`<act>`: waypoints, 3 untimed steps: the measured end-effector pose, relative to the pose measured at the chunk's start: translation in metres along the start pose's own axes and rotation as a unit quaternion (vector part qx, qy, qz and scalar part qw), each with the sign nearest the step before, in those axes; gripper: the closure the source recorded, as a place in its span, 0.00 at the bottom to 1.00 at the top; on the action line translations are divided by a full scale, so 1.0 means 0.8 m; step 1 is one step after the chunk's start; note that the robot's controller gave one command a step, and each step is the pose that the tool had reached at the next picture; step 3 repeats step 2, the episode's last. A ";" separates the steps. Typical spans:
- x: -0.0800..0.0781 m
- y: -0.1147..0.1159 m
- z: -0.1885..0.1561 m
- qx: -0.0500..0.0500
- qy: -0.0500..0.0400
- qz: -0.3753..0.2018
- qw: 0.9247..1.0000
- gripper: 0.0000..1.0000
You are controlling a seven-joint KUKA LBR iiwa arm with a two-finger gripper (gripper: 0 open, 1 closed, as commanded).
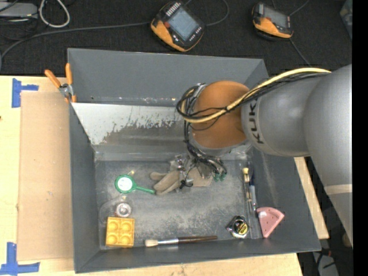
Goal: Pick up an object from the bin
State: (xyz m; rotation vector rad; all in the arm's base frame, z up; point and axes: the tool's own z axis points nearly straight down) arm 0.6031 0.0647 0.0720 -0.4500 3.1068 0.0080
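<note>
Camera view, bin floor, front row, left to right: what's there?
yellow block → brush → tape measure → pink wedge

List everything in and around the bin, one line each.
bin: one, grey metal, centre of view
tan soft thing: one, tan, floor's middle
round-headed tool: one, green, left of it
studded block: one, yellow, lower-left corner
brush: one, dark handle, along lower wall
tape measure: one, black-yellow, lower right
wedge: one, pink, lower-right corner
pen-like stick: one, dark, by right wall
handheld devices: two, orange-black, beyond the bin
gripper: one, dark, over floor's middle
arm: one, silver, from right
</note>
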 end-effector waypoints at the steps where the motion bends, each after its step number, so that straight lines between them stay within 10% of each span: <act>1: 0.001 0.000 -0.016 0.000 0.002 0.001 1.000 1.00; 3: 0.003 0.002 -0.052 -0.001 0.005 0.002 1.000 1.00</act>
